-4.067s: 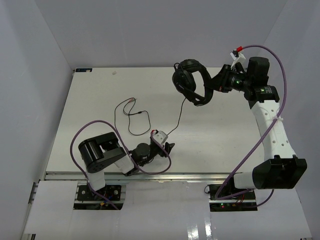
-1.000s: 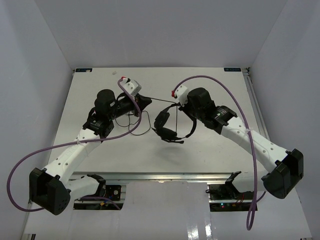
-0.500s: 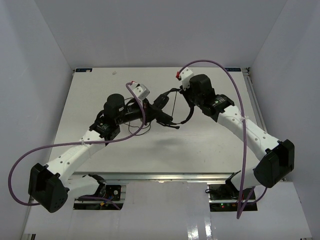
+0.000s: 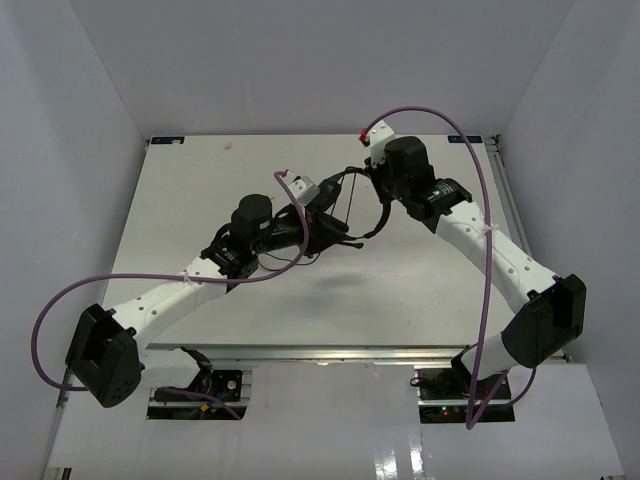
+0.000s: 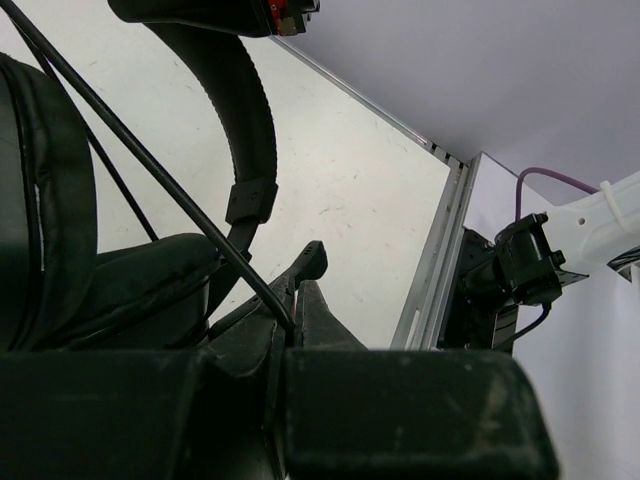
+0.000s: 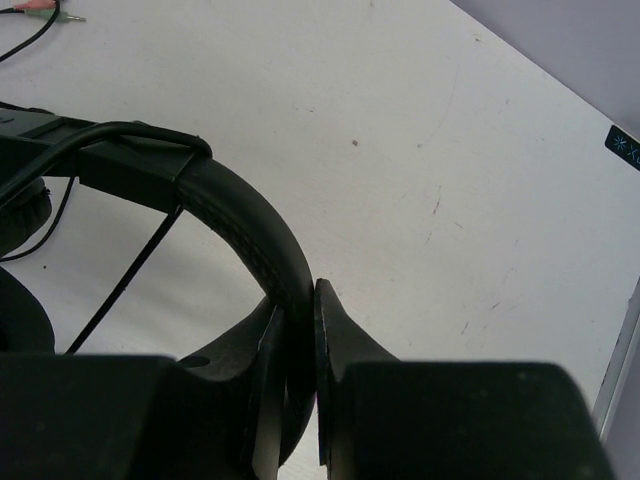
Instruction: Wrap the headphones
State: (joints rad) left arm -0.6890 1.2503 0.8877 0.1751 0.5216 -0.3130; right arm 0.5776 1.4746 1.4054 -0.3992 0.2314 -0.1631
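The black headphones hang above the table's middle back; their headband curves down from my right gripper, which is shut on it. The right wrist view shows the fingers pinching the headband at the right gripper, with the thin cord lying over the band. My left gripper sits right beside the earcups. In the left wrist view the left gripper is shut on the taut cord, with an earcup at left and the headband above. The reddish plug lies on the table.
Loose cord loops lie on the white table under the left arm. Purple robot cables arc over both arms. A metal rail edges the table, with the right arm's base beyond it. Grey walls enclose three sides.
The left gripper has moved up from the table. The left gripper has closed in on the headphones from the left, and the right gripper has carried them down and to the left.
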